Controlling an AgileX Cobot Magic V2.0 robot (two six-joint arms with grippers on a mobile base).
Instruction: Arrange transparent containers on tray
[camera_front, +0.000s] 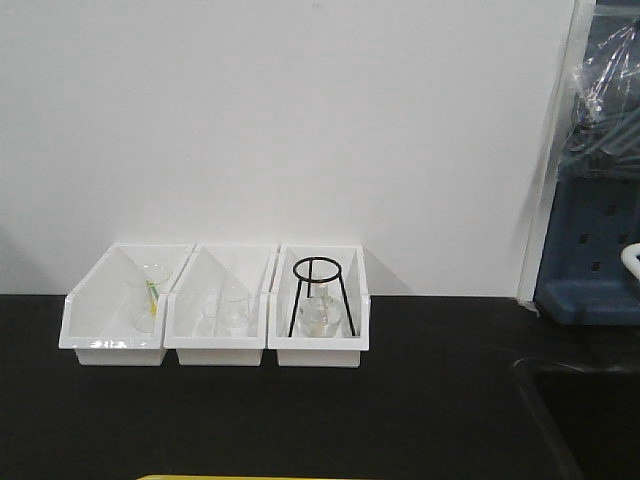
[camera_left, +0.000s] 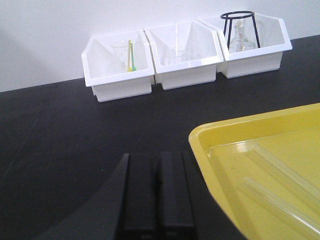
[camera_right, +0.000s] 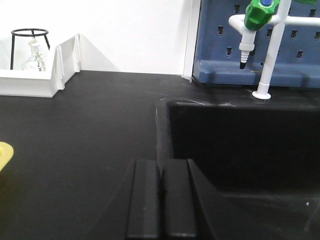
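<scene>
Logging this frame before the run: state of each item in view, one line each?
left gripper: shut, empty.
right gripper: shut, empty.
yellow tray: flat on the counter, two test tubes lying in it.
left bin: holds an upright beaker with a green-yellow stick.
middle bin: holds clear glassware, upright.
right bin: holds a black tripod stand over a flask.
tap: not running.

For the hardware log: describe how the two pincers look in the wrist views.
Left pincer: two flat, matte black rectangular fingers side by side, rising from a curved black body at the frame's bottom. Right pincer: the same build, two plain black slab fingers on a flared black base. No cables, labels or markings show on either. The arms themselves are out of view.
</scene>
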